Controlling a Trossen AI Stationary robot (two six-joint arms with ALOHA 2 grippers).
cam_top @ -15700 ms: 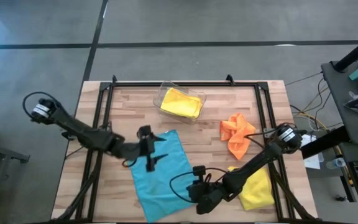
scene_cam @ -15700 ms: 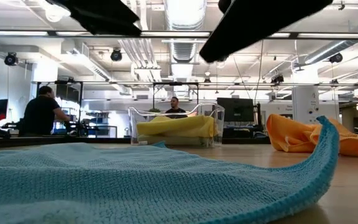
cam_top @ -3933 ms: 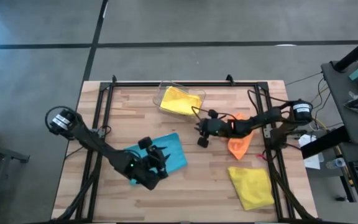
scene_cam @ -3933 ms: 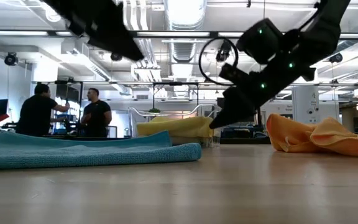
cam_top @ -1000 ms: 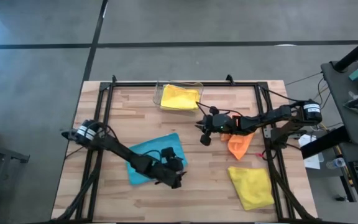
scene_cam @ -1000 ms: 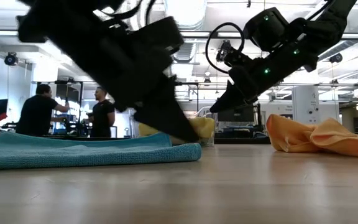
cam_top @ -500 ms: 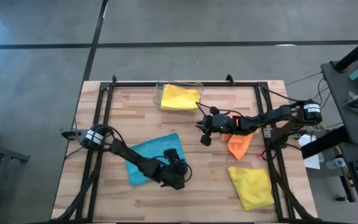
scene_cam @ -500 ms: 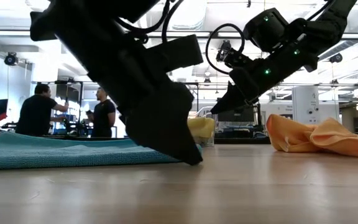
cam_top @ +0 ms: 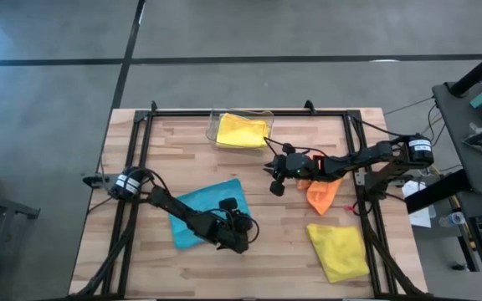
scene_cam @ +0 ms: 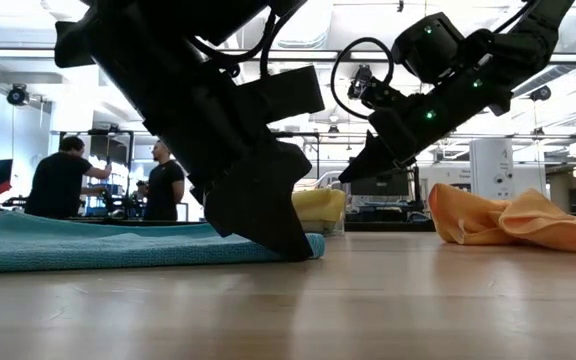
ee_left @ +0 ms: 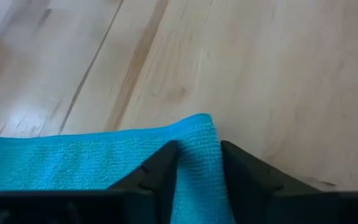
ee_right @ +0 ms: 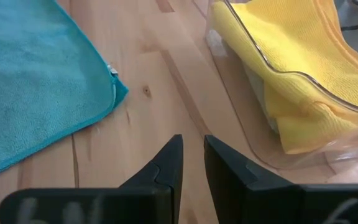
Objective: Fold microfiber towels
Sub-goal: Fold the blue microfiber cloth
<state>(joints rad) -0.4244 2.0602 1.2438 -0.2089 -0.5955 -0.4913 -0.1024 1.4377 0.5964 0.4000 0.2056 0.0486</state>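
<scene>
An open-plan robotics lab or workshop: bare ceiling ducts (scene_cam: 298, 50) and strip lights overhead, monitors (scene_cam: 378, 180) on far benches where people (scene_cam: 63, 180) stand, and a grey concrete floor (cam_top: 224, 42) around the framed wooden worktop (cam_top: 258, 259).

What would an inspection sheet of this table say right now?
Surface: wooden table with a black frame.
Job's things: blue towel folded, flat; orange towel crumpled; yellow towel flat near the right edge; another yellow one in the bin.
Clutter: nothing seen.
Grippers: left gripper closing on the blue towel's corner; right gripper hangs between bin and orange towel, jaws a little apart, holding nothing.
Cables: loop on the right arm.
Surroundings: people at benches behind.
</scene>
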